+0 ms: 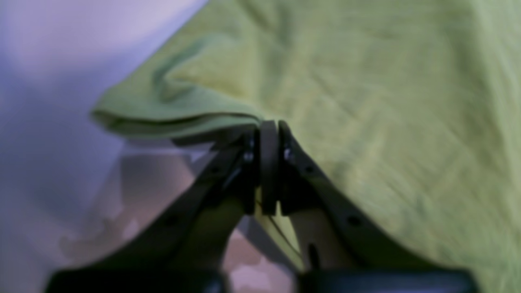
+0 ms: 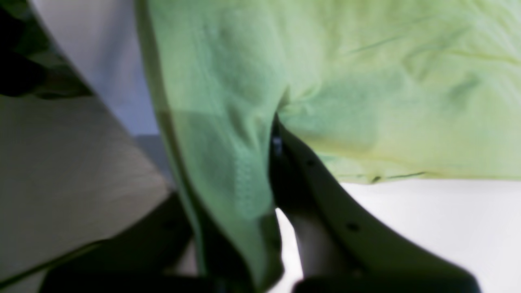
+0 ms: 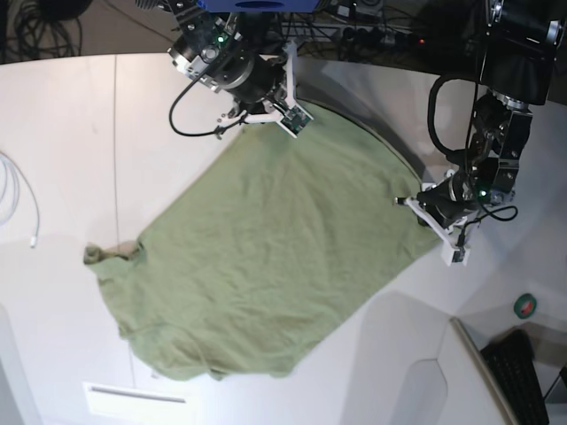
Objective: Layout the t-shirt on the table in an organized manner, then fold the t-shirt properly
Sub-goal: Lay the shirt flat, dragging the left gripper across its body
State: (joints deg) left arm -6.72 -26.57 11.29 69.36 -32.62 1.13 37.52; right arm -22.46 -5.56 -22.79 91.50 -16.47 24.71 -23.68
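T-shirt [image 3: 257,257] cloth lies spread across the middle of the table [image 3: 62,133], olive green, with its collar end toward 8 o'clock and its hem toward 2 o'clock in my overhead view. One short sleeve is bunched into a small lump at 9 o'clock, and the lower edge near 6 o'clock is rumpled. I see no box, bin or tray on the table, so nothing sits inside anything. My right gripper [image 3: 282,117] is at the hem corner at 12 o'clock; in its wrist camera the fabric drapes over one dark finger and the other finger presses against it, so I read it as clenched on the t-shirt. My left gripper [image 3: 423,205] is at the hem corner at 3 o'clock; its wrist camera shows the fingers [image 1: 268,162] squeezed together with the green edge pinched between them. A white cable [image 3: 18,199] lies at the table's 9 o'clock edge, well apart from the cloth.
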